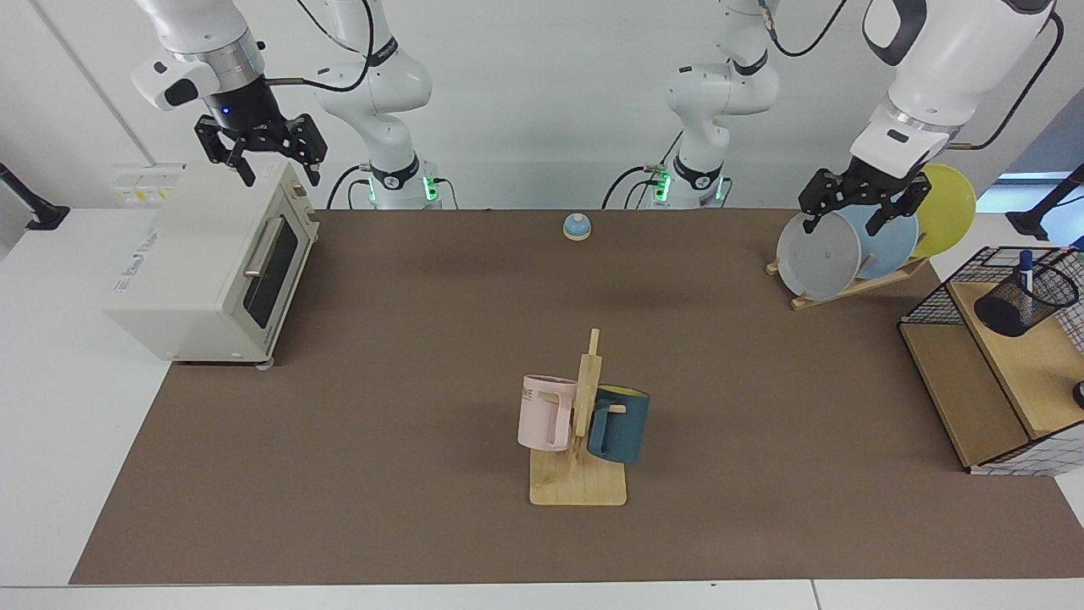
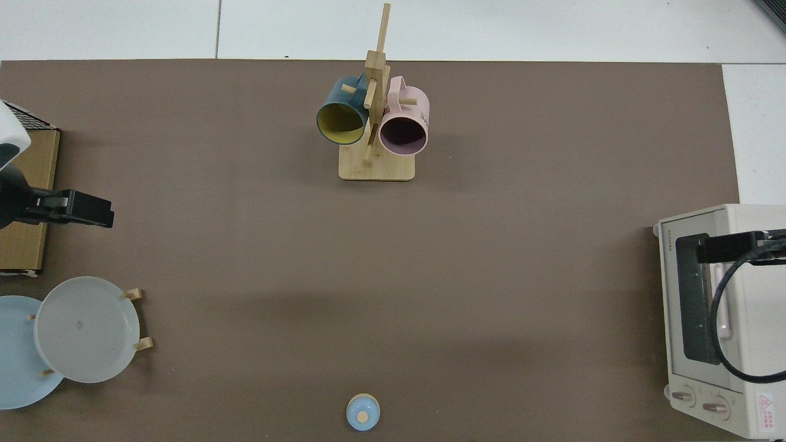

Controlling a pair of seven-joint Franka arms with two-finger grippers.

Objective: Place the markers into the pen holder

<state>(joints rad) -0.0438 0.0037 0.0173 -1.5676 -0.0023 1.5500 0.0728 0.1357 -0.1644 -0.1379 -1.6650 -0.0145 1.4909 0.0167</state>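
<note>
You have one marker (image 1: 1025, 269) and one pen holder (image 1: 1023, 301) to deal with, and the marker sits inside the holder. Its blue cap points up and its long axis runs close to upright, with the lower part hidden by the black mesh. The pen holder leans tilted on the top board of a wooden shelf (image 1: 970, 398) at the table's edge, inside a larger black wire basket (image 1: 940, 296). Neither shows in the top view.

Count two mugs on the wooden mug tree (image 1: 579, 474) at mid-table: one pink mug (image 1: 542, 413) and one dark blue mug (image 1: 621, 424), each hung on a peg, both empty in the top view. You have three plates standing in a wooden rack (image 1: 847, 288): a grey plate (image 1: 817, 257), a light blue plate (image 1: 889, 246) and a yellow plate (image 1: 948, 212). One small blue bell (image 1: 577, 226) sits near the far edge, and one toaster oven (image 1: 203, 263) has its door closed.

Your left gripper (image 1: 858, 206) hangs in the air beside the plate rack, on the side toward the shelf, fingers spread apart and holding nothing; it is well apart from the pen holder. Your right gripper (image 1: 271, 157) waits over the toaster oven's top, fingers likewise apart and empty.
</note>
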